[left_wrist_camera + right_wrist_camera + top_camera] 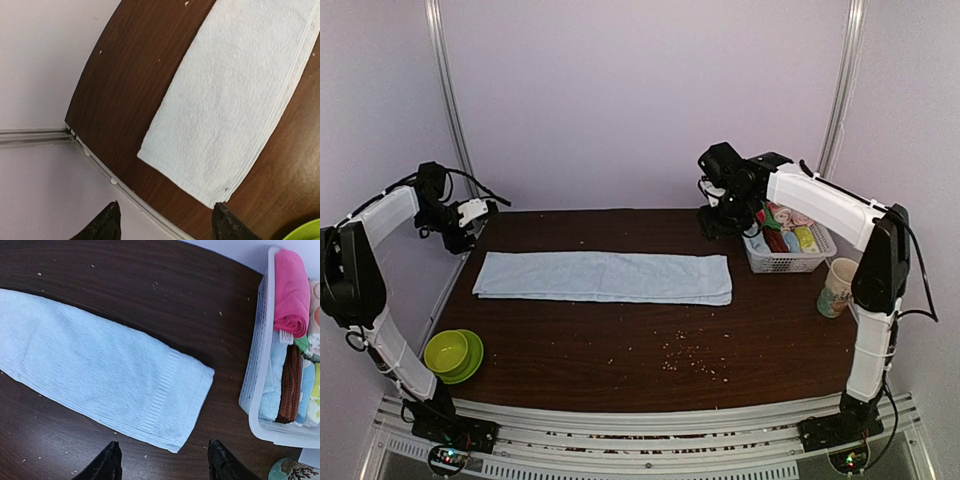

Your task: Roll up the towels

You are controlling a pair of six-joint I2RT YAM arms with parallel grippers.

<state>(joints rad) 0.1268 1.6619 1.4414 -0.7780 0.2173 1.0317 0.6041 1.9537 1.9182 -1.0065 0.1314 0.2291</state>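
Blue towel [603, 277] flat on table [620, 340]; pink towel [290, 292] in basket [252, 395], clearest from right wrist; both jaws apart

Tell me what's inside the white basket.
In the basket: a pink roll, a brown roll, a pale blue roll and more small rolls. Anything beneath them is covered.

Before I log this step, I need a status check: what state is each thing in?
light blue towel, flat in a long strip, not rolled
basket, upright, packed with rolled cloths
pink towel, rolled, in the basket
left gripper, open, empty
right gripper, open, empty
green bowl, upright, looks empty
cup, upright
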